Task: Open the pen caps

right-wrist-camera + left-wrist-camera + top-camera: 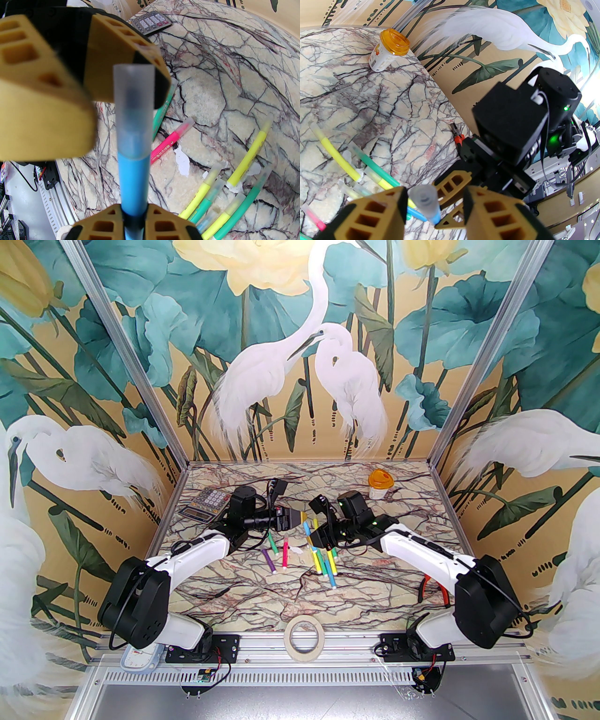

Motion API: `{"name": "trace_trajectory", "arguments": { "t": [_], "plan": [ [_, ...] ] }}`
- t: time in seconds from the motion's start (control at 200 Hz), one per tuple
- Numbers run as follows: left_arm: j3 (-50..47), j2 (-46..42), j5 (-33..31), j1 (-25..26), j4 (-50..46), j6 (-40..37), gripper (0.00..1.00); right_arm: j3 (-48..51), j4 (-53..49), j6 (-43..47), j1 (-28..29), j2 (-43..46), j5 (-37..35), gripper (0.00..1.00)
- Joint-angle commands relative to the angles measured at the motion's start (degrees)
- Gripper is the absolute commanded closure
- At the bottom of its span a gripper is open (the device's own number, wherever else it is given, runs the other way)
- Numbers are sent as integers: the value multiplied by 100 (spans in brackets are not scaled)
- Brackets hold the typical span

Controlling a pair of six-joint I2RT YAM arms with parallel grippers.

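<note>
My right gripper [133,218] is shut on the lower body of a blue pen [133,178] and holds it off the table, cap end pointing away. The clear pen cap [133,98] sits on that pen's tip. My left gripper [434,194] straddles this cap [424,199]: one pad is at the cap's side and a gap shows at the other, so the jaws stand open. In the top view the two grippers [302,517] [315,540] meet over the table's middle. Several capped pens [326,563] lie below them: yellow, green, a pink pen [168,143] and a purple pen [268,559].
A calculator [208,505] lies at the back left. An orange-lidded jar [380,483] stands at the back right. Red-handled pliers [433,589] lie under the right arm, and a tape roll [303,633] sits at the near edge. White paper scraps [181,161] lie among the pens.
</note>
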State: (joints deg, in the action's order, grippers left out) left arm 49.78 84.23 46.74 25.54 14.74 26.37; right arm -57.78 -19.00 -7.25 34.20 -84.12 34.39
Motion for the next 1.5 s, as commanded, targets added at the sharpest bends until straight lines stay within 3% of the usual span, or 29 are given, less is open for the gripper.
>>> {"name": "trace_trajectory", "arguments": {
  "t": [0.0, 0.425, 0.975, 1.315, 1.495],
  "plan": [
    [142, 59, -49, 39, -155, -9, 60, 112, 81, 109, 36, 125, 66, 100],
    [140, 63, -85, 53, -168, 54, 72, 227, 166, 195, 48, 236, 18, 100],
    [185, 151, 24, 135, -87, 204, 73, 324, 248, 311, 83, 341, -66, 100],
    [171, 86, 36, 189, -105, 242, 88, 403, 400, 257, 80, 416, -177, 100],
    [169, 23, 61, 188, -43, 342, 93, 519, 649, 159, 81, 449, -267, 73]
  ]
}}
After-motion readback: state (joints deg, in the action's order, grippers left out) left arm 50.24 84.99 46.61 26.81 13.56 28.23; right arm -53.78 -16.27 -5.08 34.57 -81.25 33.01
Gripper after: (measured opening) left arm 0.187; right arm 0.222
